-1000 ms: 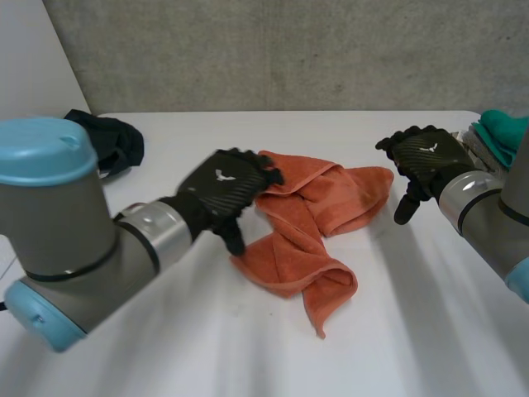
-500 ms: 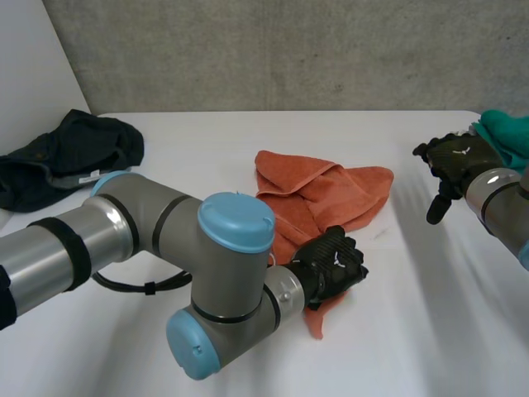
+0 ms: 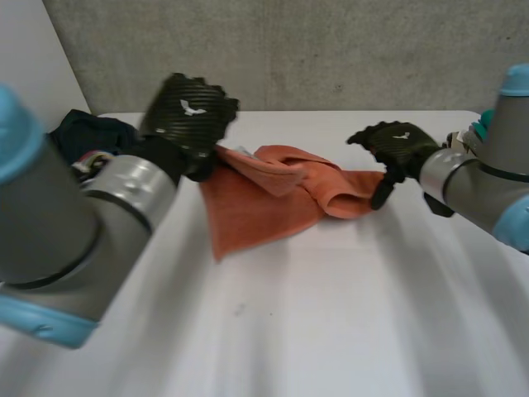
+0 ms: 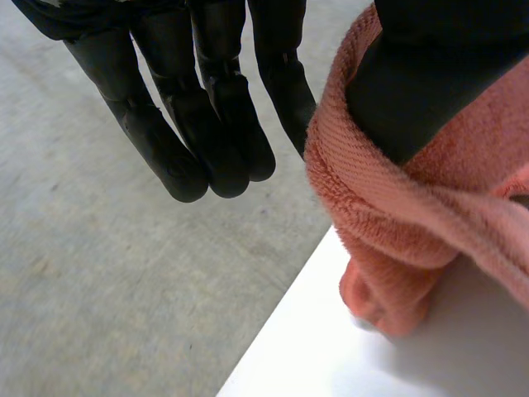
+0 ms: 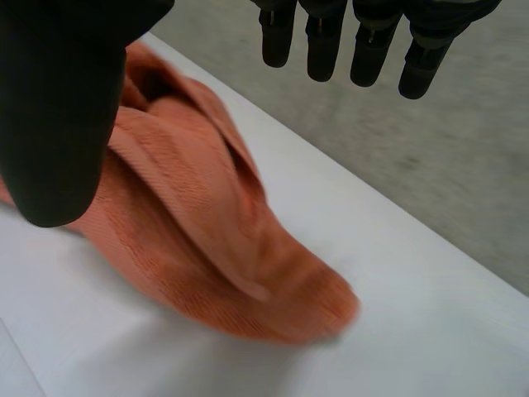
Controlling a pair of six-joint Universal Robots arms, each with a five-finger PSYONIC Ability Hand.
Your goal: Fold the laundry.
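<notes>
An orange towel [image 3: 264,203] lies partly spread on the white table [image 3: 331,322]. Its back left corner is lifted off the surface. My left hand [image 3: 188,116] is raised above that corner and is shut on it. In the left wrist view the towel [image 4: 388,215] wraps round the thumb [image 4: 421,83] beside the long fingers [image 4: 215,124]. My right hand [image 3: 397,145] hovers open at the towel's bunched right end. In the right wrist view its thumb [image 5: 58,107] hangs over the towel [image 5: 190,223], and the fingers [image 5: 331,41] are straight and apart from the cloth.
A dark garment [image 3: 83,132] lies at the table's back left, behind my left arm. A bit of teal cloth [image 3: 483,122] peeks out at the right edge behind my right arm. A concrete wall runs along the back of the table.
My left hand closed on the towel's near corner and swung it up and back to the left, opening the towel out. My right hand moved left to the towel's right end.
</notes>
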